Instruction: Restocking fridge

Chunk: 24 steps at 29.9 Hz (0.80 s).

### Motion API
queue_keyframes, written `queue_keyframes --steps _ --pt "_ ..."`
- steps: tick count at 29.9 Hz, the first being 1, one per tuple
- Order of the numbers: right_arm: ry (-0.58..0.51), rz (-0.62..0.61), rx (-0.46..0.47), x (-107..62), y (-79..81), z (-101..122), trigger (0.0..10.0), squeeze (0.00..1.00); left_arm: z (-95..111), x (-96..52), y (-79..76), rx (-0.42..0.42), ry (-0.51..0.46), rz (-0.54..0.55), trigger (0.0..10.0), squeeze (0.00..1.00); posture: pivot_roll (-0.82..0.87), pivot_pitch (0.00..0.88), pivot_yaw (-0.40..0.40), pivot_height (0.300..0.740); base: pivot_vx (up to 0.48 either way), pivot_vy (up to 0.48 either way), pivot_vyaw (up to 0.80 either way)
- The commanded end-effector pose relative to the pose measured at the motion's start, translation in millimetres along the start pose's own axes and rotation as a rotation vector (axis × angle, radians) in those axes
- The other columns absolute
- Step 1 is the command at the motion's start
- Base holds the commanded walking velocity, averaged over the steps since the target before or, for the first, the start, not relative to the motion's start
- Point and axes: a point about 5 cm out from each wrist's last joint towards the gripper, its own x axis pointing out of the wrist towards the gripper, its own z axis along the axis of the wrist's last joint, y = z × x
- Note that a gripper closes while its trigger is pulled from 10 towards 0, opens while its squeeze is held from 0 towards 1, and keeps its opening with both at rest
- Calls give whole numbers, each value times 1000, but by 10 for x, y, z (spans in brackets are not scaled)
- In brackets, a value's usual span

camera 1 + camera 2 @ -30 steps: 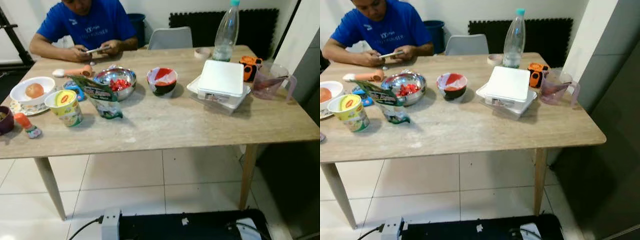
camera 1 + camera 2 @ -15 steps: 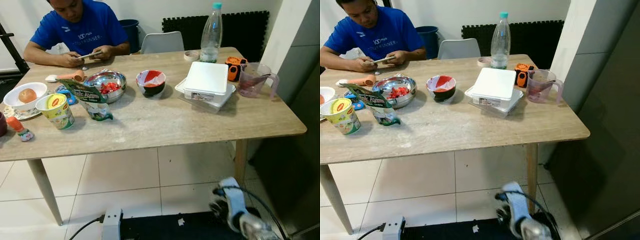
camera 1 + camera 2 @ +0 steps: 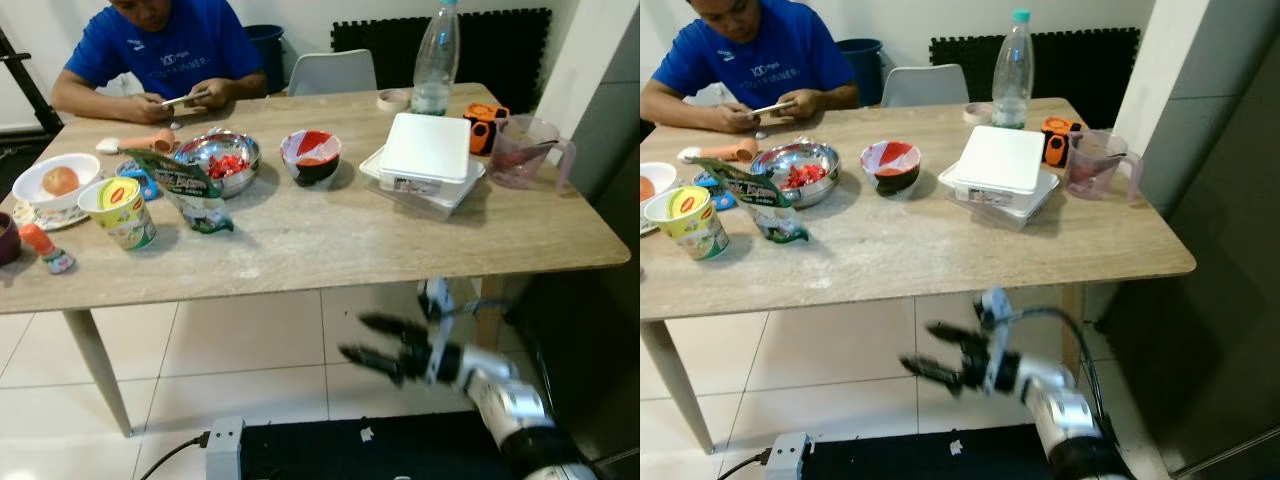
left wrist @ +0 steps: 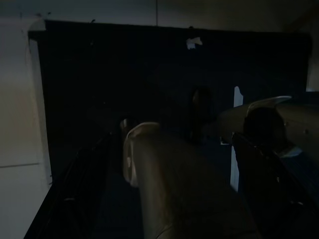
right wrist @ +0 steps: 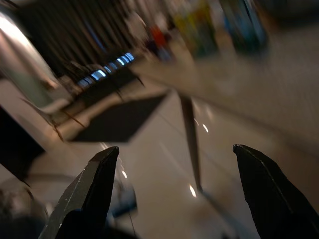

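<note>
A wooden surface point(image 3: 330, 250) stands on a white tiled floor point(image 3: 250, 350), seen from above and in front. Below its front edge, the right claw point(image 3: 372, 340) hangs in the air over the tiles, its two long black fingers spread wide apart and holding nothing. In the right wrist view those fingers point(image 5: 87, 191) frame a blurred stretch of floor and a table leg.

Food for the fridge is spread across the surface. Toward the robot's right lies a white lidded container point(image 3: 432, 150) stacked on a clear one. Behind it stand a clear plastic bottle point(image 3: 437, 62) and a pinkish measuring jug point(image 3: 525, 152). Near the middle sits a small red and white bowl point(image 3: 311, 156), and just beside it a steel bowl point(image 3: 220, 162) with red pieces inside. Further left are a green snack bag point(image 3: 187, 188), a yellow noodle cup point(image 3: 122, 212) and a white bowl point(image 3: 58, 182) holding a round fruit.

A person in a blue shirt point(image 3: 165, 45) sits at the far side.

The left wrist view is very dark; I cannot tell the left claw's state.
</note>
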Motion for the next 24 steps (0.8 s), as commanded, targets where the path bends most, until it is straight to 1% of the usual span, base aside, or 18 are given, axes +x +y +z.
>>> queue_keyframes --steps 1,2,3,5,6,7,9,10,11,12,13,14,16,17,18,19,20,24 --pt "-44 27 -1 35 16 87 10000 1000 -66 -24 24 -5 14 5 10000 0 -18 101 5 740 0 0 0" --pt "-106 35 -38 150 -1 284 10000 1000 -101 -37 33 -6 19 6 10000 0 -16 110 0 740 0 0 0" --pt "-125 23 -67 198 -20 366 10000 1000 -117 -42 34 -7 21 5 10000 0 -14 117 -4 740 0 0 0" --pt "-136 18 -83 221 -26 416 10000 1000 -128 -45 34 -8 22 5 10000 0 -13 118 -6 740 0 0 0" --pt "-150 -32 -100 249 -65 494 10000 1000 -147 -51 35 -10 25 5 10000 0 -12 124 -9 740 0 0 0" --pt "-150 -32 -100 249 -65 494 10000 1000 -147 -51 35 -10 25 5 10000 0 -12 124 -9 740 0 0 0" --pt "-145 -239 -218 300 -236 668 10000 1000 -185 -61 34 -14 31 4 10000 0 -10 139 -14 740 0 0 0" --pt "-145 -239 -218 300 -236 668 10000 1000 -185 -61 34 -14 31 4 10000 0 -10 139 -14 740 0 0 0" --pt "-110 -327 -302 310 -303 744 10000 239 -204 -66 33 -14 33 3 10000 0 -8 148 -16 740 0 0 0" --pt "-110 -327 -302 310 -303 744 10000 239 -204 -66 33 -14 33 3 10000 0 -8 148 -16 740 0 0 0" --pt "-78 -394 -379 309 -352 796 10000 0 -217 -70 32 -15 35 1 10000 0 -7 154 -17 740 0 0 0" --pt "-46 -450 -456 298 -398 842 10000 0 -237 -77 35 -15 39 2 10000 0 -5 165 -19 740 0 0 0" --pt "-20 -543 -555 271 -469 940 10000 0 -262 -89 45 -16 43 3 10000 0 0 181 -21 740 0 0 0" --pt "-20 -543 -555 271 -469 940 10000 0 -262 -89 45 -16 43 3 10000 0 0 181 -21 740 0 0 0" --pt "-14 -579 -590 258 -494 985 10000 0 -268 -94 51 -16 42 3 10000 0 2 189 -21 740 0 0 0" --pt "15 -620 -676 245 -517 1049 10000 0 -273 -100 59 -18 40 3 10000 0 6 203 -22 740 0 0 0" --pt "15 -620 -676 245 -517 1049 10000 0 -273 -100 59 -18 40 3 10000 0 6 203 -22 740 0 0 0" --pt "73 -674 -934 244 -525 1249 10000 0 -277 -112 77 -17 36 2 10000 0 9 219 -21 740 0 0 0"
